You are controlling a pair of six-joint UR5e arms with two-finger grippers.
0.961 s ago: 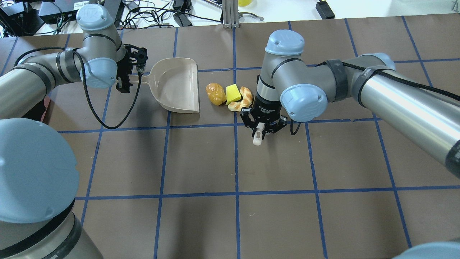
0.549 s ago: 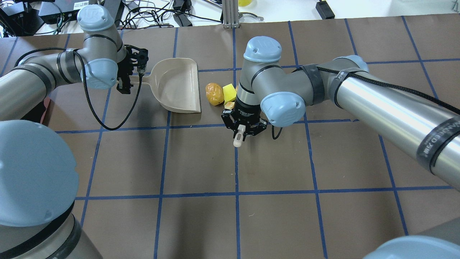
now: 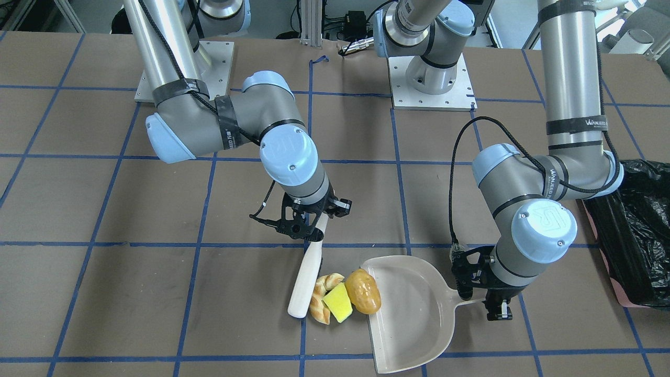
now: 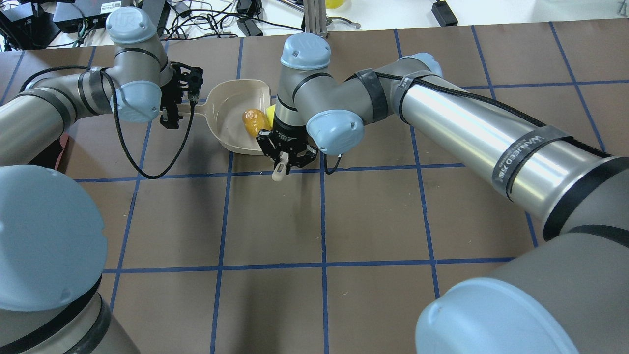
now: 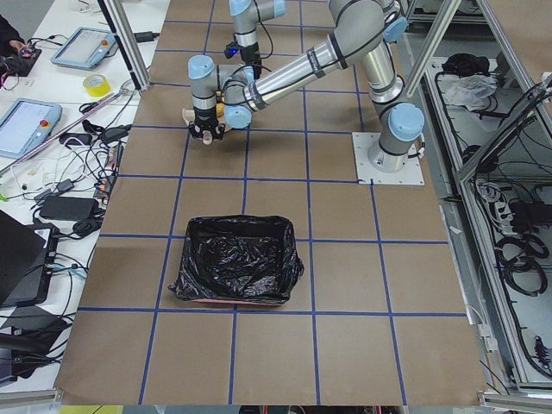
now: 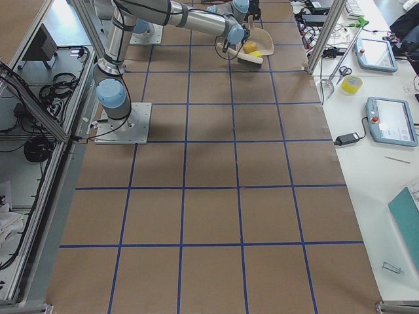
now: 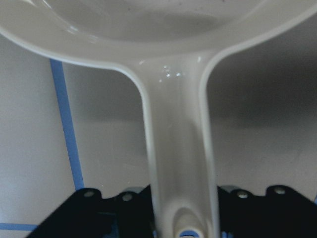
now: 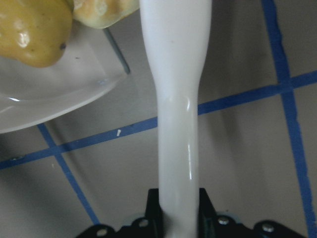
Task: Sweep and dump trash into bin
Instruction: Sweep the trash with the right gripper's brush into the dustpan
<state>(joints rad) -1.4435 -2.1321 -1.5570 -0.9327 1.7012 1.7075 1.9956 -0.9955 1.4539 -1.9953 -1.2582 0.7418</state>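
Croissant (image 3: 317, 306) hidden overhead, visible front; right claw (image 3: 313, 230) clamps white paddle (image 3: 306, 280), left claw (image 3: 484, 299) dustpan handle (image 3: 463, 302).

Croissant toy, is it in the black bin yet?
No, the croissant lies on the table between the white brush and the yellow wedge, just outside the dustpan, far from the bin.

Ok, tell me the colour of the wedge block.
Bright yellow; the wedge block shows best in the exterior front-facing view.
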